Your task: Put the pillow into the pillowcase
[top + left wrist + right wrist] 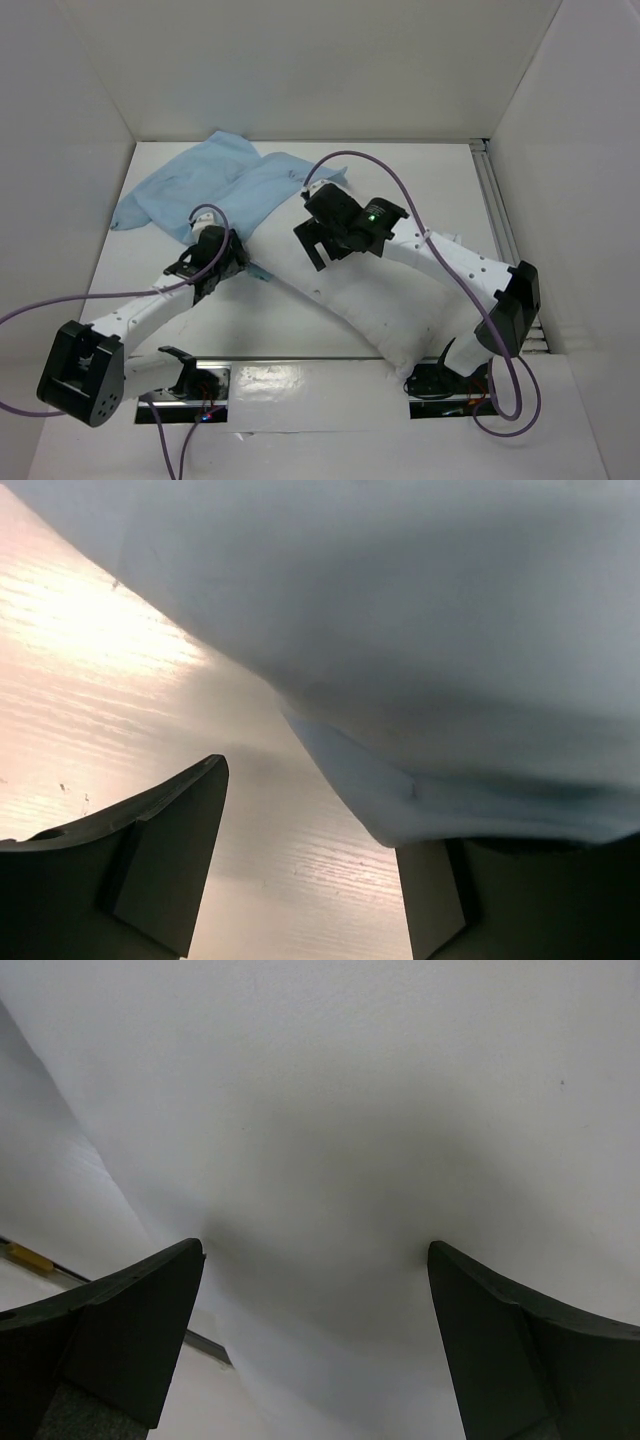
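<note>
Surface: white table [255,325], matt, faint grain in the left wrist view. White walls [300,70] on three sides. A metal rail [497,205] runs along the table edge to the right of the pillow.

Count: 1 pillow, 1 pillowcase, 2 arms, 2 grippers. Purple cables [400,190], one along each arm.

Pillow [375,300]: white and plump. It lies diagonally on the table, near end by the right arm's base.

Pillowcase [215,180]: light blue and limp, spread flat beyond the pillow's far end and to its left. One flap overlaps that end. Cannot tell whether the pillow is inside it at all.

Left gripper [315,810]: at the pillow's left edge, low over the table, jaws well apart. Pale bluish cloth lies over one finger and the other finger is bare. Nothing is pinched. Cannot tell if that cloth is case or pillow.

Right gripper [315,1250]: over the pillow's far half, jaws at full spread. White fabric fills the gap between the fingers [120,1330], with a shaded dip there. No hold on it.
</note>
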Motion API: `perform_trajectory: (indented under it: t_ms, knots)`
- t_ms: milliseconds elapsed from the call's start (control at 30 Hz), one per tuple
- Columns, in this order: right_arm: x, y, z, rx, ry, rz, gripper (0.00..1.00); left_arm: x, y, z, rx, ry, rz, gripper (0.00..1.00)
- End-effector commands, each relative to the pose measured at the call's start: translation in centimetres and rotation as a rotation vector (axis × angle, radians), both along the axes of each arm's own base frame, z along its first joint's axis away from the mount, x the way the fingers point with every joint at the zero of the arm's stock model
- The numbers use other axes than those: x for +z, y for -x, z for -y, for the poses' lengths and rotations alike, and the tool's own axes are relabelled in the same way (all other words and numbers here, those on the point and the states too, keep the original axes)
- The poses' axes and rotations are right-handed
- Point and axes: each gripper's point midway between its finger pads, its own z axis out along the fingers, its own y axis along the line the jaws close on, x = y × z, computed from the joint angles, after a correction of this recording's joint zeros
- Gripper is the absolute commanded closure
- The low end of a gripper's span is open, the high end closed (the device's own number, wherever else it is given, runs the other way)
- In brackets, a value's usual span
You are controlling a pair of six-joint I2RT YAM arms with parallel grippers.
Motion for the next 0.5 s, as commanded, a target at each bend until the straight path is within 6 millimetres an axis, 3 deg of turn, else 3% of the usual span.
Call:
perform_trajectory:
  t_ms: [0,133,333,367,467]
  knots:
    - [1.0,0.0,-0.7,0.006,-0.015,-0.003,0.0,1.0,-0.6,1.6,-0.033,0.097,0.082,0.23]
    - [0.7,0.0,-1.0,0.011,-0.019,-0.01,0.0,1.4,-1.1,1.0,-0.014,0.088,0.155,0.23]
    - [-0.1,0.8,-0.8,0.062,0.015,-0.053,0.0,2.3,-3.3,-1.2,0.068,0.045,0.185,0.36]
    - [-0.4,1.3,-0.4,0.077,0.033,-0.074,0.0,1.7,-3.1,-1.3,0.068,0.037,0.163,0.36]
    - [-1.1,2.4,-0.3,0.121,0.052,-0.131,0.0,1.8,-3.5,-2.0,0.091,0.035,0.163,0.48]
